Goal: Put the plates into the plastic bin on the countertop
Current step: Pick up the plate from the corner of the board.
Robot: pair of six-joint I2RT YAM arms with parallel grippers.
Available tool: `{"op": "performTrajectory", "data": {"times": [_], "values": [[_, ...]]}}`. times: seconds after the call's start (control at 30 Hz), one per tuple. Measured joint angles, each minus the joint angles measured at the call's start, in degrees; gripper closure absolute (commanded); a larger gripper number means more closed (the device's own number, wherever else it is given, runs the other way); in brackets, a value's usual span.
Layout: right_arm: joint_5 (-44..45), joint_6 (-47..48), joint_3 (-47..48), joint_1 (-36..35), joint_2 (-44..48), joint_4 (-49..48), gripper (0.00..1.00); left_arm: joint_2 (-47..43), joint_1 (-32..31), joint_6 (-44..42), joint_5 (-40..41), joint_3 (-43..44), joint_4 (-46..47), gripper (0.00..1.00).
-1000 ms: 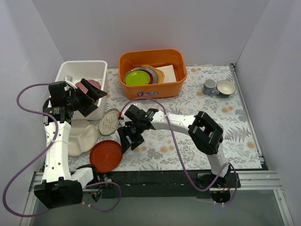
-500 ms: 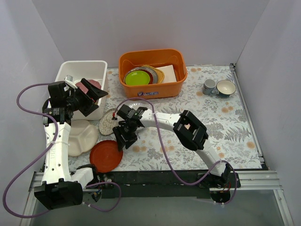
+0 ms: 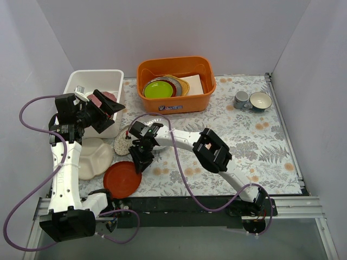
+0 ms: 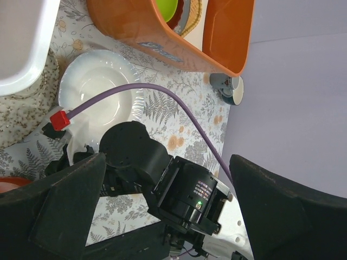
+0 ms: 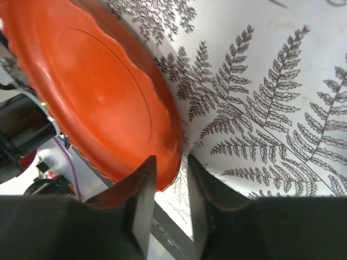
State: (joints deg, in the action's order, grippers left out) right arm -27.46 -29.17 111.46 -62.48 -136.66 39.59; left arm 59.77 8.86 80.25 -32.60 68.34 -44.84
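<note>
The right gripper (image 5: 171,162) sits low at the near-left part of the countertop (image 3: 244,124). Its two fingers (image 5: 142,200) are drawn fairly close on either side of the rim of the red-orange plate (image 5: 103,92), with a slim gap between them; I cannot tell whether they pinch the rim. That plate lies flat near the table's front edge. Just beyond it are the speckled plate (image 3: 122,142) and, to its left, the cream plate (image 3: 95,157). A white plate (image 4: 97,89) lies under the right arm. The left gripper (image 3: 105,108) hangs with its fingers spread wide and nothing in them, over the near right corner of the white bin (image 3: 92,78), where a pink plate (image 3: 105,97) shows. Farther back stands the orange tub (image 3: 176,103) with a green plate (image 3: 158,89), and the cups (image 3: 252,101) sit far right.
</note>
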Motion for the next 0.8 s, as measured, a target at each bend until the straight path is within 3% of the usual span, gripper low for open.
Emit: {"op": "performTrajectory", "data": {"times": [0.2,0.47,0.8], "values": [[2.14,0.87,0.59,-0.48,-0.55,2.29,0.98,-0.33,0.00,0.39,-0.52,-0.20,0.31,0.02],[3.76,2.03,-0.46,-0.61,0.42,3.63,0.99,-0.63,0.00,0.72,-1.01,-0.55,0.42,0.02],[11.78,4.39,-2.36,-0.61,3.96,6.97,0.99,-1.05,0.00,0.15,-0.09,-1.14,-0.87,0.04]]}}
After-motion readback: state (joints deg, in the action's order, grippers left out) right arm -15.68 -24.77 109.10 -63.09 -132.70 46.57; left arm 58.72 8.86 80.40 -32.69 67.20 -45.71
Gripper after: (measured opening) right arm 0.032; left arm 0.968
